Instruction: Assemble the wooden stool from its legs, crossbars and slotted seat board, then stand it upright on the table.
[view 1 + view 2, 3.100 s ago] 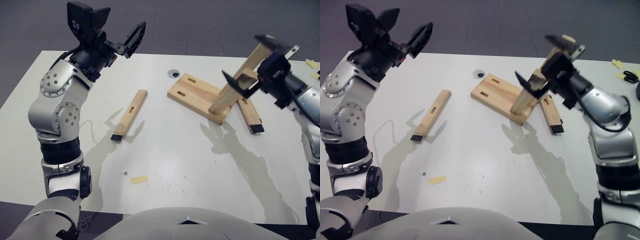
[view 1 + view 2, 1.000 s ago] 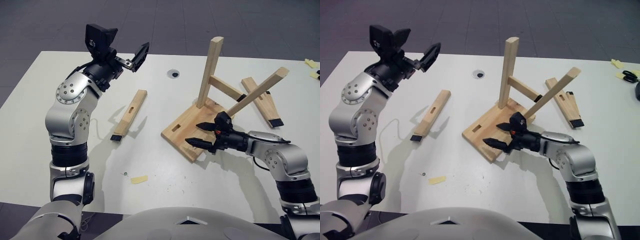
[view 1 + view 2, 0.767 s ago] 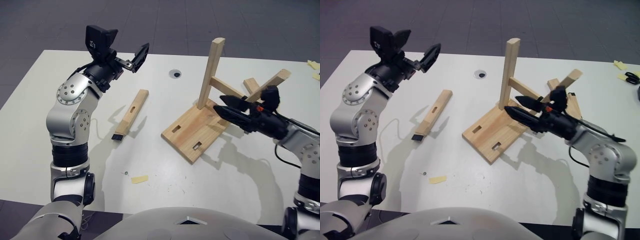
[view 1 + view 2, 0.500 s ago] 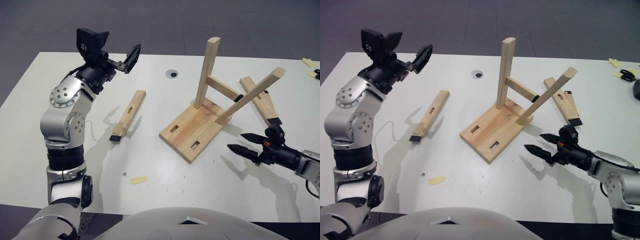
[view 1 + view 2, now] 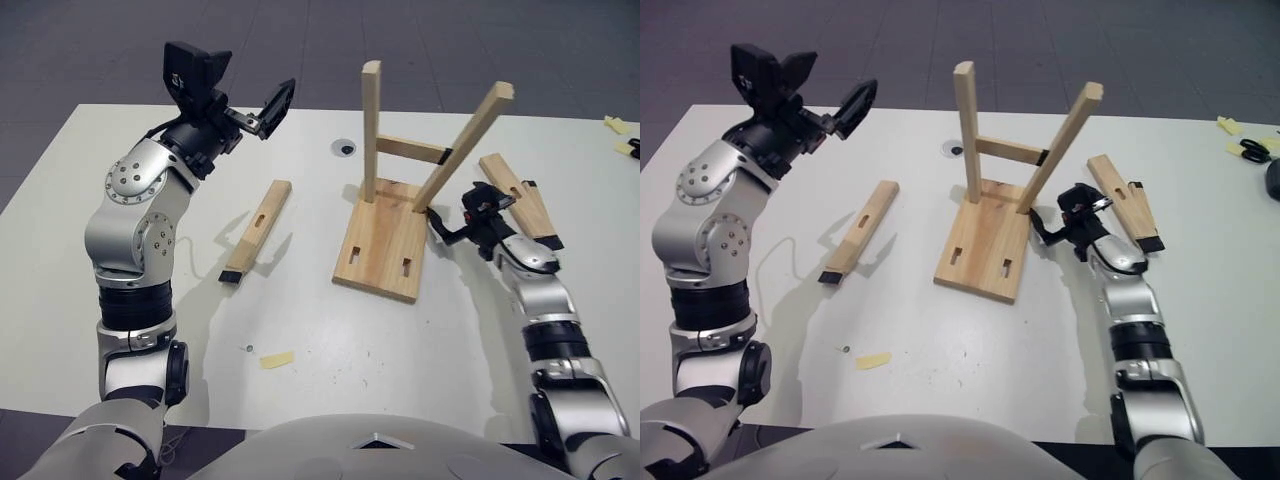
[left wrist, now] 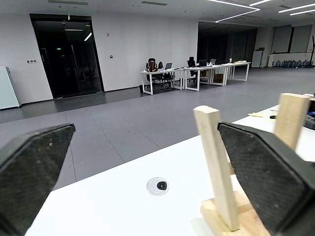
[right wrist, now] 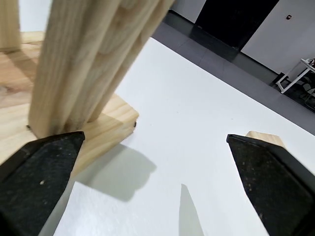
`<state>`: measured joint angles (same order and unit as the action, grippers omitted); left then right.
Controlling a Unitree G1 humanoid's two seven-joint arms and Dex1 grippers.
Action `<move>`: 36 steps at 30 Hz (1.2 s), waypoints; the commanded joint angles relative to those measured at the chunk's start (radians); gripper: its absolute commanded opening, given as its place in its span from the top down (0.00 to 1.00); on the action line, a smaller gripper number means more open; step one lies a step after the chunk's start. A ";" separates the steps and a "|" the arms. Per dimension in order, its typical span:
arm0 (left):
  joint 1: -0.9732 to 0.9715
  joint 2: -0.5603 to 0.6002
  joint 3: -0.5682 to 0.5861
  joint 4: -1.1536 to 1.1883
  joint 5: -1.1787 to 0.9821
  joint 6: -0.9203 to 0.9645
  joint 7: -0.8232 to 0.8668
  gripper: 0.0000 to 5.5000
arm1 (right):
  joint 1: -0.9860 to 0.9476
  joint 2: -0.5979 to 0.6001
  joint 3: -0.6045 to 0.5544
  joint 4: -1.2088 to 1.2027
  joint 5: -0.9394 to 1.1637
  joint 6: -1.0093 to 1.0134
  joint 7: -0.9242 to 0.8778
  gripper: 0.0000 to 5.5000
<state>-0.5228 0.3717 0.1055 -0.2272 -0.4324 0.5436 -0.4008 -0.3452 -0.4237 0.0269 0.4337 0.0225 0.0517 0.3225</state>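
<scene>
White table, half-built stool (inverted)

This is a large open-plan office hall, with a grey tiled floor, plain white walls, a dark glass double doorway, long ceiling strip lights and distant white desks with office chairs. A broad white surface stands within it.

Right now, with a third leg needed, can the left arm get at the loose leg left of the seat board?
Probably yes: the left claw is open, raised above the table, and the loose leg lies flat, uncovered.
</scene>
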 commanded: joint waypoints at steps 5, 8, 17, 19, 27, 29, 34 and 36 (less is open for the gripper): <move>0.027 0.007 0.016 -0.019 0.000 0.012 0.010 0.02 | 0.079 -0.085 -0.224 -0.103 0.126 0.048 0.021 0.02; 0.058 0.013 0.040 -0.044 -0.003 0.018 0.023 0.02 | 0.042 -0.146 -0.362 -0.080 0.202 0.082 0.006 0.02; 0.019 0.003 0.021 -0.016 0.010 0.002 0.018 0.02 | -0.006 -0.306 -0.265 0.311 -0.048 -0.072 -0.095 0.02; 0.022 0.005 0.019 -0.012 0.012 0.000 0.014 0.02 | 0.008 -0.303 -0.250 0.350 -0.066 -0.081 -0.109 0.02; 0.021 0.013 0.021 0.001 0.023 -0.004 0.015 0.02 | 0.164 -0.245 -0.141 0.086 0.007 0.117 0.149 0.02; 0.026 0.011 0.020 -0.001 0.026 -0.006 0.019 0.02 | 0.206 -0.237 -0.124 -0.006 0.025 0.169 0.177 0.02; 0.043 0.009 0.021 -0.010 0.029 -0.004 0.020 0.02 | 0.198 -0.224 -0.176 -0.072 0.042 0.181 0.112 0.02; 0.044 0.009 0.018 -0.010 0.028 -0.004 0.018 0.02 | 0.170 -0.210 -0.236 -0.059 0.076 0.187 0.069 0.02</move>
<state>-0.4858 0.3747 0.1287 -0.2314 -0.4148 0.5432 -0.3821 -0.1746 -0.6610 -0.1636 0.3429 0.0741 0.2006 0.4302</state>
